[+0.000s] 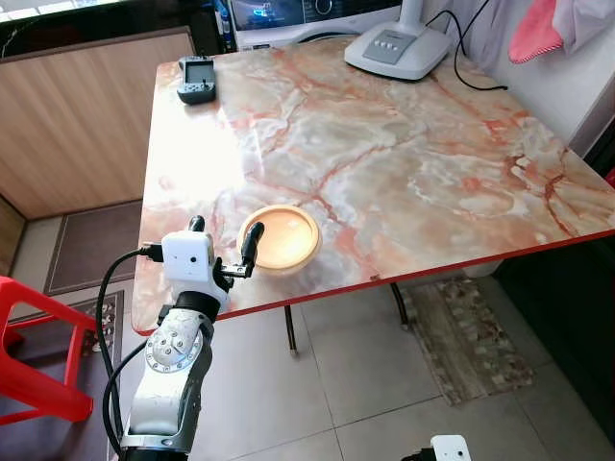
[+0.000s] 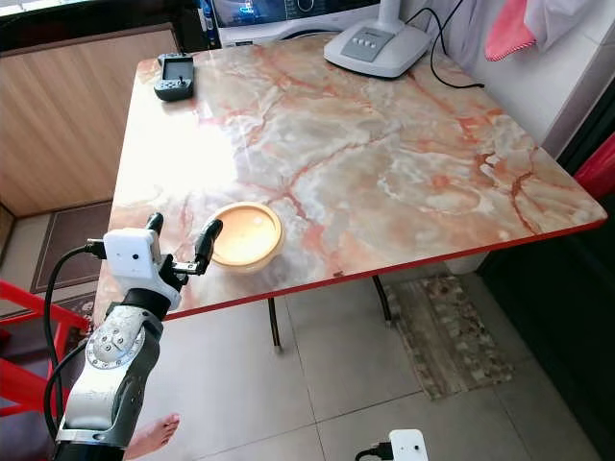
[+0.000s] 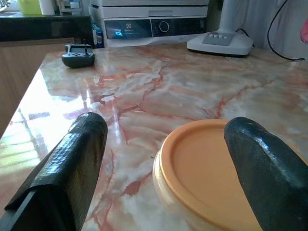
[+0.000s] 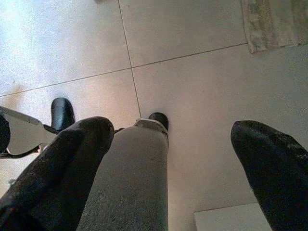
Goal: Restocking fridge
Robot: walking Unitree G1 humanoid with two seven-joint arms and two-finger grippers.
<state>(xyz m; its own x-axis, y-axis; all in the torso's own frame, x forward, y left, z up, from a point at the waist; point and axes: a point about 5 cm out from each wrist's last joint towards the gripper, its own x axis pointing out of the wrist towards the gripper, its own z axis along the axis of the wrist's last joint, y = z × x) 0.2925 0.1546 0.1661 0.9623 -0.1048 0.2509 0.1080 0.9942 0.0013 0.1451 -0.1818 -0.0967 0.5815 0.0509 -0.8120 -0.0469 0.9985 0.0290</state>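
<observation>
Reaching with left gripper point(image 1: 224, 242) spread wide beside orange-lidded container point(image 1: 280, 237) on marble table point(image 1: 404, 163), gripping nothing; right gripper point(image 4: 183, 159) hanging open over floor.

A lidded container point(image 1: 280, 237) sits on the surface point(image 1: 404, 154) near its front edge, toward the left corner. The left hand point(image 1: 224, 237) is raised at that edge, one finger above the container's lid, the other further left. At the far left corner lies what looks like a handheld controller point(image 1: 197, 79). A lamp base point(image 1: 398, 48) stands at the far edge. A stool point(image 1: 34, 351) stands on the floor point(image 1: 384, 384) to the left; a mat point(image 1: 466, 331) lies under the right side. The right hand point(image 4: 168, 159) hangs above the floor.
</observation>
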